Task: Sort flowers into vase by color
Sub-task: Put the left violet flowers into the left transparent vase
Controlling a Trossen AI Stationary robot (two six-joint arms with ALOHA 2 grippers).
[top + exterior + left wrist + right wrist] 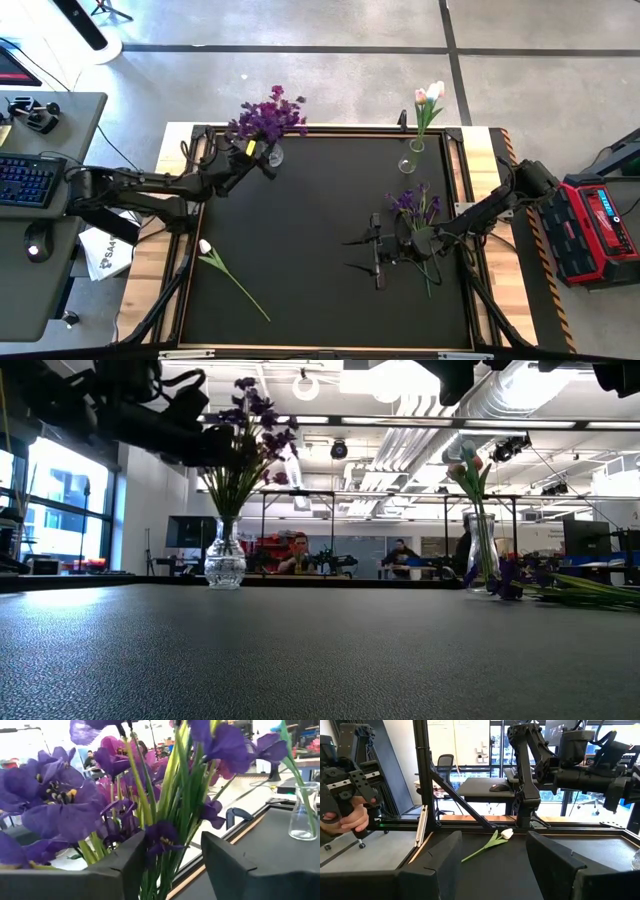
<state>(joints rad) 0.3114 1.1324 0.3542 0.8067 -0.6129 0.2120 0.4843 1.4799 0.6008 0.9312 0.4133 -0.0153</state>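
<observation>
purple blooms at the far-left vase, loose stems on the counter

claws first: the left claw (262,155) hung at the far-left part of the black counter (300,250), right at the purple flowers (268,115) standing in a clear glass vase (225,565). in the left wrist view its fingers (122,865) stood apart with the green stems between them; whether they pressed on any stem could not be told. the right claw (378,255) sat low over the counter's right-centre, fingers spread wide and holding nothing, pointing toward the left side.

a second, narrow vase (408,165) stood at the far right edge with pink and white tulips (428,95) in it. a loose bunch of purple flowers (415,205) lay flat on the counter beside the right arm, between that vase and the right claw. a single white tulip (205,246) with a long green stem lay on the near-left part of the counter, well apart from both vases.

in the right wrist view a person's hand (350,820) gripped a dark handle off the counter's edge.
</observation>
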